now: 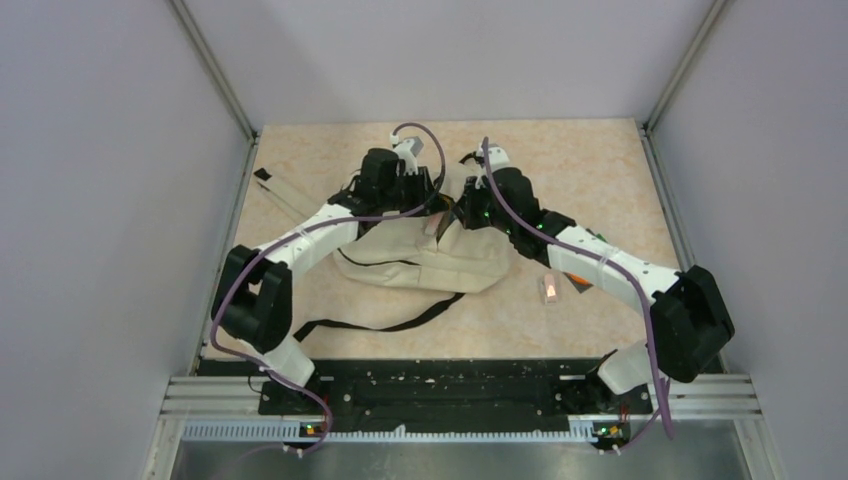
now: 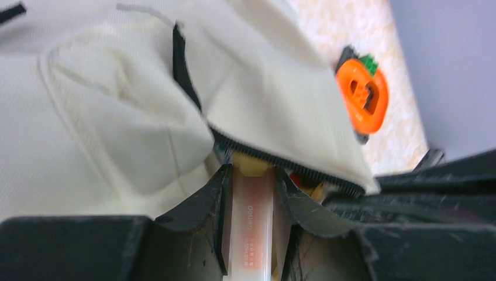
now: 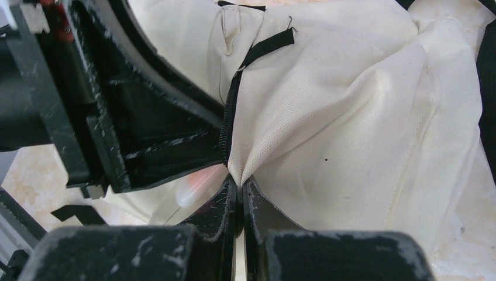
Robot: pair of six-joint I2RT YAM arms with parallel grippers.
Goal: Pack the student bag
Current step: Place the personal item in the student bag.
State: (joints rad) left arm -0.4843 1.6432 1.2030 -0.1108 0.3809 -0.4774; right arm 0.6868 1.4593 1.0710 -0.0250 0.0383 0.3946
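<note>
The cream canvas student bag [image 1: 420, 258] lies mid-table with its black zipper opening [image 2: 281, 164] facing away from the arms. My left gripper [image 2: 251, 175] is shut on a translucent white stick with an orange label [image 2: 252, 228], its tip at the zipper opening. My right gripper [image 3: 240, 182] is shut on a pinch of the bag's cloth [image 3: 327, 134] beside the zipper [image 3: 225, 126], holding the edge up. Both grippers meet at the bag's far end in the top view, left [image 1: 432, 205] and right [image 1: 462, 212].
An orange round thing with a green part [image 2: 362, 96] lies on the table to the right of the bag. A small orange-and-white item [image 1: 550, 289] lies under the right arm. A black strap [image 1: 385, 322] trails toward the near edge. A beige strap with a black tip [image 1: 275, 192] lies at the left.
</note>
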